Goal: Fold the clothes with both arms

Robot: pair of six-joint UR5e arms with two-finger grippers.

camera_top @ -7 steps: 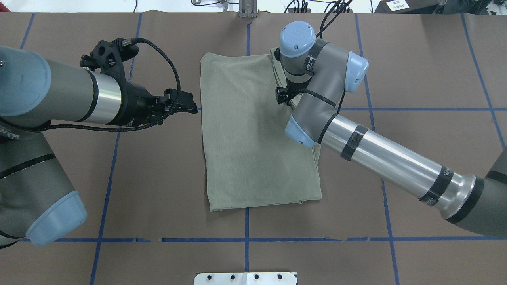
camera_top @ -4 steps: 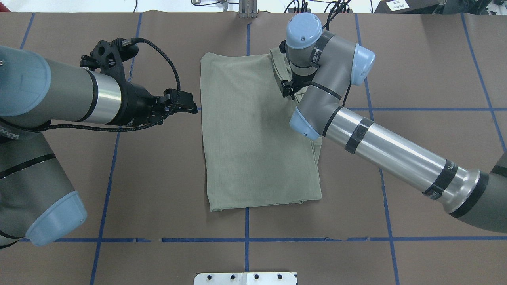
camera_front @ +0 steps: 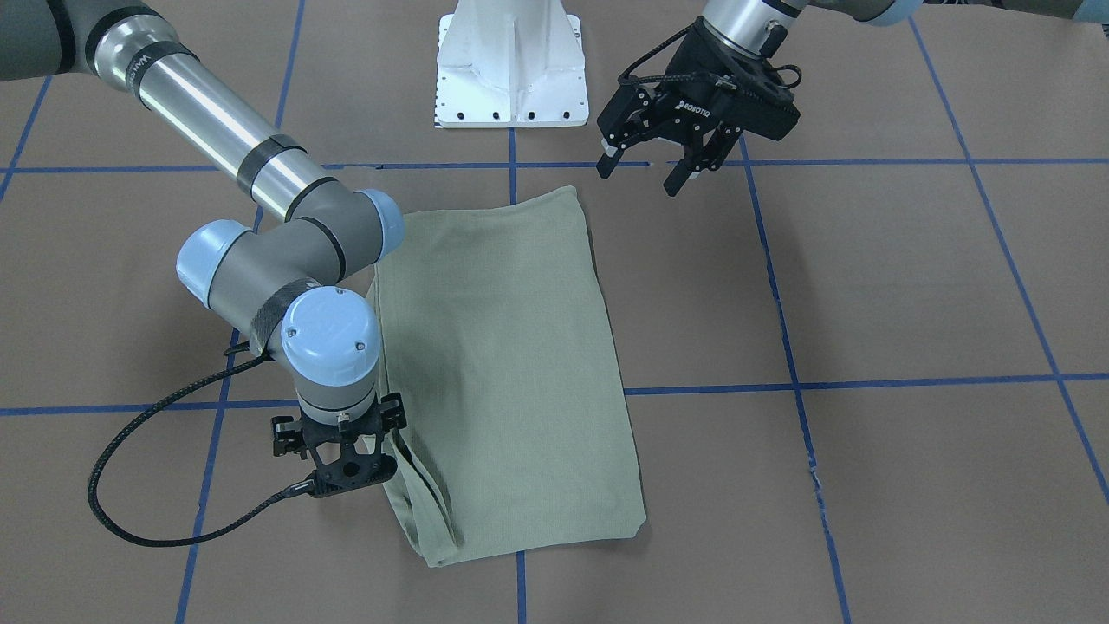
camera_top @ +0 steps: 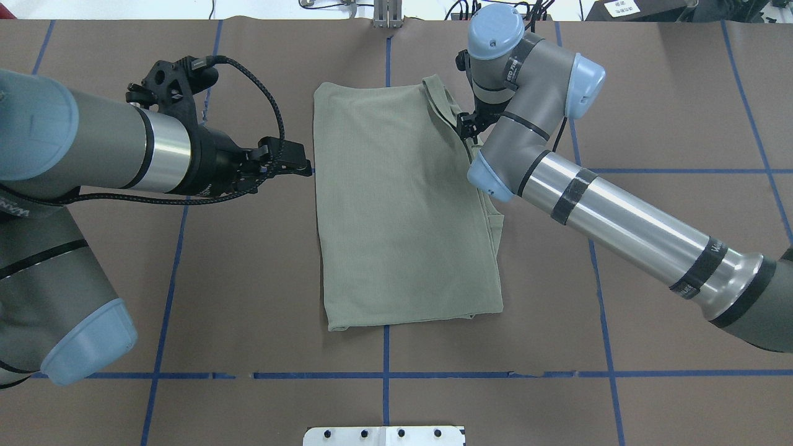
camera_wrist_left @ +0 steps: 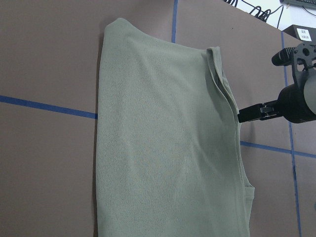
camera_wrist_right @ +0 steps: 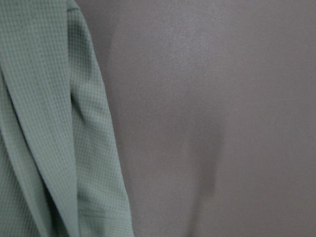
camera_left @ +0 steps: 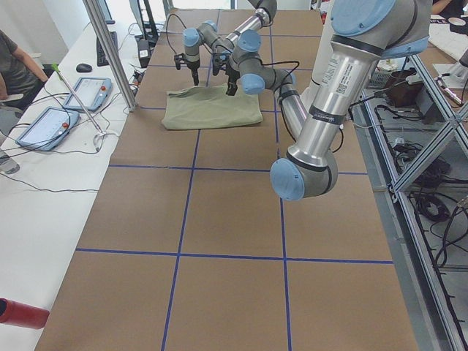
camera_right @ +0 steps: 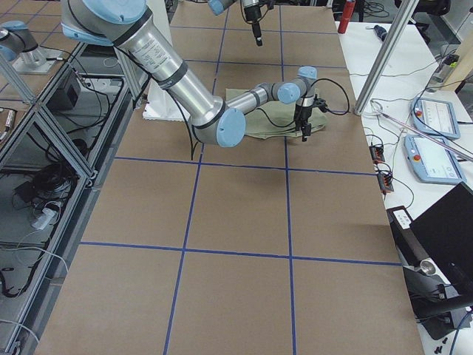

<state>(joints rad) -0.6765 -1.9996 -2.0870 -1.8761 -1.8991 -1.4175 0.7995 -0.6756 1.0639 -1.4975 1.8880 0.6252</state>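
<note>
Spread wide and holding nothing, the jaws of the left gripper hang above bare table, just off the left side of the shirt and clear of the cloth. The left arm reaches in high from the robot's left, with a black cable looping over its wrist.

The right gripper points straight down at the shirt's right edge, toward the far end. From the left wrist camera it shows side-on as a single dark bar whose tip meets that edge. Its jaws are wide open, and they pinch no cloth. The right arm slants in from the robot's right, its elbow passing over the shirt's right border.

The pale green shirt lies at the middle of the table, folded into a long rectangle running from near to far. Its left edge is smooth and straight. Along the right edge several layers overlap, and at the far right corner a narrow flap stands a little proud of the rest.

Blue tape lines cross the brown table. A white pedestal stands at the near edge.
</note>
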